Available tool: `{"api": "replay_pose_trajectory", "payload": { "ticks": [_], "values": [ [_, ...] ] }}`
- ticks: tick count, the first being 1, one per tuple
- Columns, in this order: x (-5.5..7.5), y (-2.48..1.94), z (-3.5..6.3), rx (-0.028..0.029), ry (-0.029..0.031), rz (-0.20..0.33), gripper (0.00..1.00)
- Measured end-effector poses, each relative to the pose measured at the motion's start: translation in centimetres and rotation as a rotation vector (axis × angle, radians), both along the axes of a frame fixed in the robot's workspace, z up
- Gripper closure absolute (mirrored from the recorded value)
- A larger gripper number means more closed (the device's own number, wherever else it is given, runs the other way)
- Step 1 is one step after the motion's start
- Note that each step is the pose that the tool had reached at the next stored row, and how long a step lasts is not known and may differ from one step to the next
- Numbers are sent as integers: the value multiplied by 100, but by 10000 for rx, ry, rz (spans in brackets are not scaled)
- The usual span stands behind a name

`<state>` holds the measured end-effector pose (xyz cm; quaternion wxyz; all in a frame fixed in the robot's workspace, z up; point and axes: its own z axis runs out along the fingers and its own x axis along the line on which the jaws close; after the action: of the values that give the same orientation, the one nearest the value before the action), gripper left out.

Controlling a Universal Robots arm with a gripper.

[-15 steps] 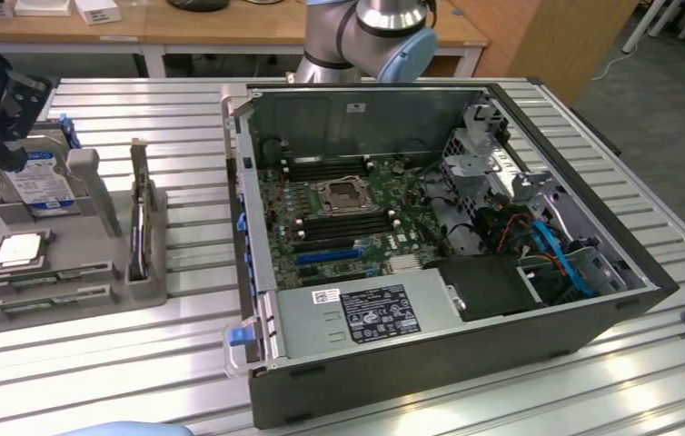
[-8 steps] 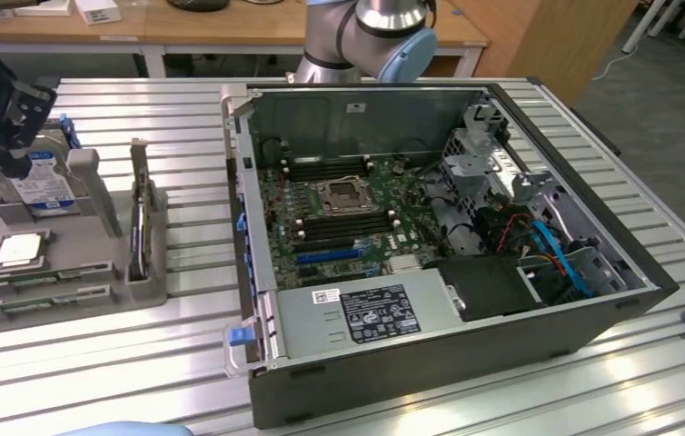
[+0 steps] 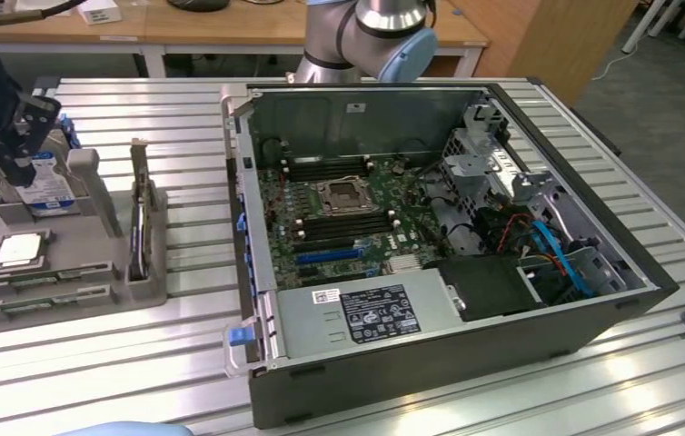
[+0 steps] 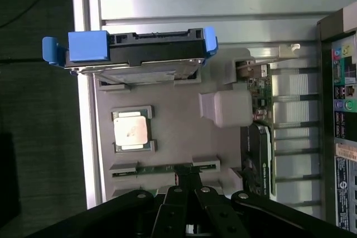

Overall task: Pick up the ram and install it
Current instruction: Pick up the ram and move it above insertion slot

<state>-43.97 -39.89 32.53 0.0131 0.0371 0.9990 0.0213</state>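
now the fingers [image 4: 188,174] are pressed shut, empty, above two ram sticks [image 3: 44,273] in one tray [image 3: 136,291].

Middle of the ram [image 4: 153,169] hidden behind the claw [image 4: 188,172]

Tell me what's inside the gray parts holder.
The gray holder holds a hard drive, a CPU chip, an upright card and the ram in its slot. The shut gripper covers the holder beyond the ram.
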Motion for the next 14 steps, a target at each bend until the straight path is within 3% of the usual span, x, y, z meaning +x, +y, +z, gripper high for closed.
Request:
{"api": "replay_pose_trajectory", "payload": {
  "ticks": [5,14],
  "values": [
    [-2,0,-58,-2,0,0,90],
    [-2,0,-60,-11,0,44,90]
  ]
}}
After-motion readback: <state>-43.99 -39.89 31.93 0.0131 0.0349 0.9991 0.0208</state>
